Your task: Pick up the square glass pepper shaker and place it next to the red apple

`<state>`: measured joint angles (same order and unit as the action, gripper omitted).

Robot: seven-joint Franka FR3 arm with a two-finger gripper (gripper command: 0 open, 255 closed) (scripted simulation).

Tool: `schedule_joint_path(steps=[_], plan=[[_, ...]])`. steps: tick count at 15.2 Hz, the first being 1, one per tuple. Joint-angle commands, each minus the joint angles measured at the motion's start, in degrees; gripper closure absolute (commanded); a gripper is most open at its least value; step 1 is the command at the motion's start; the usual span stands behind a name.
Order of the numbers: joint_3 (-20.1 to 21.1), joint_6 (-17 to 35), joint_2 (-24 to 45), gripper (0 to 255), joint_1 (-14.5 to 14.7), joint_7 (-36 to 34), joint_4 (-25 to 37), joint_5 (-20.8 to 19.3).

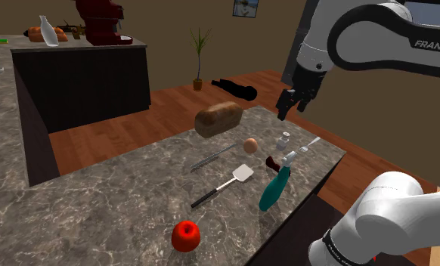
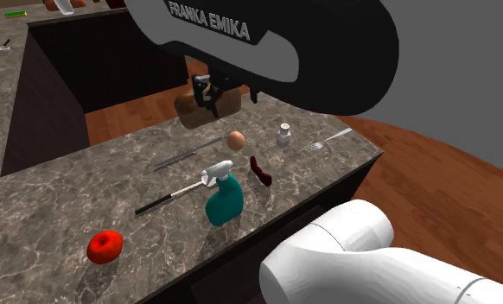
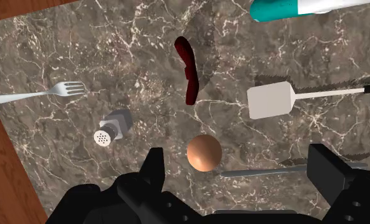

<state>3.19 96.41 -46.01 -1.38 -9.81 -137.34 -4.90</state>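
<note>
The pepper shaker (image 1: 284,140) (image 2: 283,134) (image 3: 112,126) is a small square clear bottle with a grey perforated cap. It stands upright near the counter's far corner, between a fork and a brown egg. The red apple (image 1: 185,236) (image 2: 105,246) lies well away from it, at the counter's near edge. My black gripper (image 1: 286,103) (image 2: 208,95) (image 3: 238,168) hangs open, well above the counter. Nothing is between its fingers. In the wrist view the shaker lies off to the side of one finger (image 3: 153,167), beyond the egg.
Around the shaker lie a fork (image 3: 41,95), a brown egg (image 3: 203,152), a dark red sausage-like item (image 3: 188,69), a spatula (image 3: 273,100), a knife (image 1: 213,157) and a teal spray bottle (image 1: 276,185). A bread loaf (image 1: 218,119) sits at the counter's far edge.
</note>
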Motion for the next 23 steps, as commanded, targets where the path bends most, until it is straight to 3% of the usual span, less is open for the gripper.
schedule_joint_path(steps=[1,14,23], plan=[[0.00,0.00,0.00,0,0.00,0.00,0.00,0.00],[-15.20,19.56,11.88,0,-4.90,12.51,-6.50,-4.96],[-25.91,32.61,27.97,0,-5.67,23.45,-3.42,-2.42]])
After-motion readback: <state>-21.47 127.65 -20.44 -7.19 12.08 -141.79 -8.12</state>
